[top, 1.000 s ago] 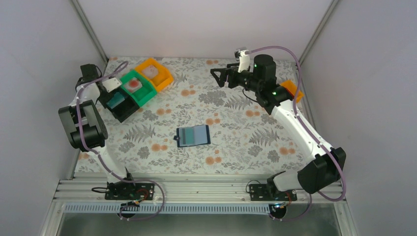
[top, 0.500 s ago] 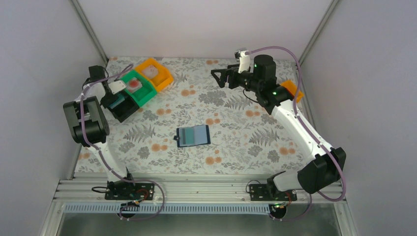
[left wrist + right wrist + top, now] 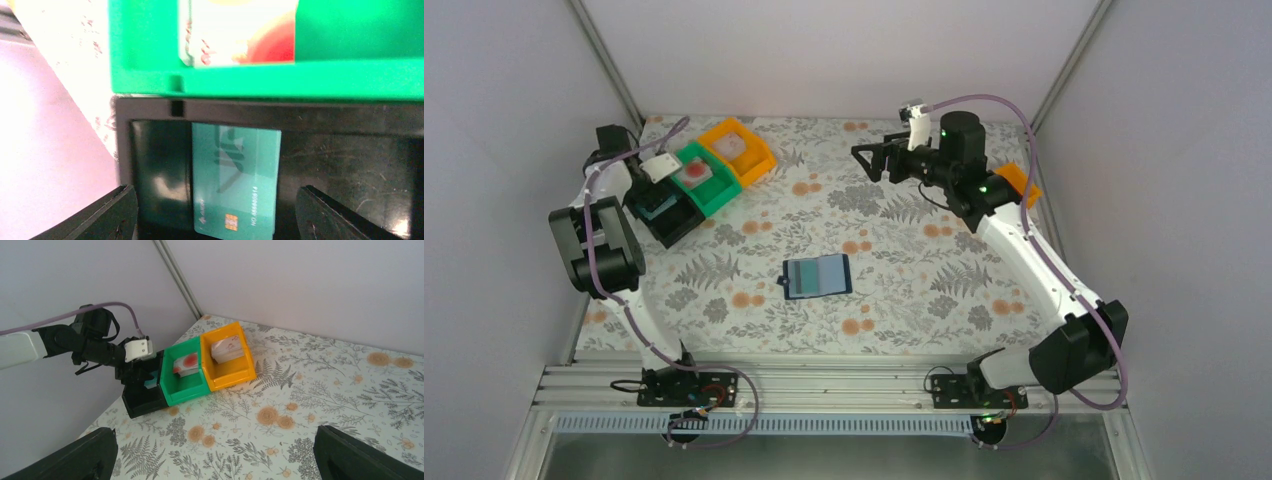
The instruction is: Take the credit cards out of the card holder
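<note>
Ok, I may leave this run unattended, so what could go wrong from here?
The left tool hangs open, low over the teal card in the black bin; withdrawing, a finger might catch the wall and shove the adjoining green bin. The card holder lies open mid-table; whether its pockets hold cards is unclear, so one could be missed.

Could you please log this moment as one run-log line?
left gripper open over black bin | teal card inside bin | card holder open mid-table | right gripper open, empty

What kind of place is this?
Probably a robot test cell, not a home: plain pale walls enclose a floral-printed table, and the left arm and right arm are bolted to an aluminium rail.
</note>
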You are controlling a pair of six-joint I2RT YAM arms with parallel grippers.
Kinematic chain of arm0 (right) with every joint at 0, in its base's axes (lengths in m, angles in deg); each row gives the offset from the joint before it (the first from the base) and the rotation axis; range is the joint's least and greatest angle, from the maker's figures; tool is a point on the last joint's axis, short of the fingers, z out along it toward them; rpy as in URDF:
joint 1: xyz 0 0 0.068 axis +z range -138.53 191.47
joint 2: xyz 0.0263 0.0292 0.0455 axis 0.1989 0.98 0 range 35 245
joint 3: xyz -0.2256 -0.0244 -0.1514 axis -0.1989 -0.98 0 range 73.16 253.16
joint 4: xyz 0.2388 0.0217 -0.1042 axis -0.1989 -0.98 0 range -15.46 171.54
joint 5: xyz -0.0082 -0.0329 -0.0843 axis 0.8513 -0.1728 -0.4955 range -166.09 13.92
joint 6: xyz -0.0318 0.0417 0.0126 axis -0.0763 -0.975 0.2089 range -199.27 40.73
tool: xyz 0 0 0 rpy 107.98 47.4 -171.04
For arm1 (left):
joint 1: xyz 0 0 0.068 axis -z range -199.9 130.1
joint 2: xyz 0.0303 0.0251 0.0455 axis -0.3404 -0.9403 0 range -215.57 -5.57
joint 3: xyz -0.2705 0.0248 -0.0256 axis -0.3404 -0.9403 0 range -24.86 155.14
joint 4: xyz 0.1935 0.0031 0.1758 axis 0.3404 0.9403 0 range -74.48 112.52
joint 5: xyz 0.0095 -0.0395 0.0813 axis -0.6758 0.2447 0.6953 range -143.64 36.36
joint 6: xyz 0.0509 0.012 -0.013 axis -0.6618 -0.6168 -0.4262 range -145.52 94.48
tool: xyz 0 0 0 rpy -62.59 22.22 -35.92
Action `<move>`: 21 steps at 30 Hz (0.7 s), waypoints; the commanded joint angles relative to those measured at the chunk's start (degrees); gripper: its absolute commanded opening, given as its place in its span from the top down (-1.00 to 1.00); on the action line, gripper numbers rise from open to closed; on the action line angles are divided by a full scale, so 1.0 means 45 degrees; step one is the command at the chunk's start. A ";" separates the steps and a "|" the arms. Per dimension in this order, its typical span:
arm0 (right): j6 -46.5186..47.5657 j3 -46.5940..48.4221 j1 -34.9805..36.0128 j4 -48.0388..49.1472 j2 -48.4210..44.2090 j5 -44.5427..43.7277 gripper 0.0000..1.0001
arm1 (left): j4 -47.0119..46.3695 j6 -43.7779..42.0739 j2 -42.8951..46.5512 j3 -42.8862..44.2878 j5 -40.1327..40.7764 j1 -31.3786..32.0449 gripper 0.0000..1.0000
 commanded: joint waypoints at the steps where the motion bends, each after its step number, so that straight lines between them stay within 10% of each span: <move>1: 0.0228 0.0452 -0.0101 -0.0110 -0.0278 0.0333 -0.99 | 0.0727 0.0775 0.0516 0.1321 -0.2478 -0.0304 -0.58; 8: -0.1123 -0.0011 -0.0087 -0.1936 0.1298 -0.0616 -0.76 | 0.0413 0.4732 0.3615 0.1956 -0.9147 -0.0663 -0.55; 12: -0.1819 -0.0994 0.0823 -0.1990 0.2486 -0.0189 -0.46 | 0.2486 0.5196 0.4834 0.1704 -0.9900 0.0680 -0.56; 21: -0.2260 -0.1012 0.3679 -0.4910 0.5774 -0.3837 -0.99 | 0.3284 0.6134 0.6232 -0.3059 -0.9175 0.4271 -0.56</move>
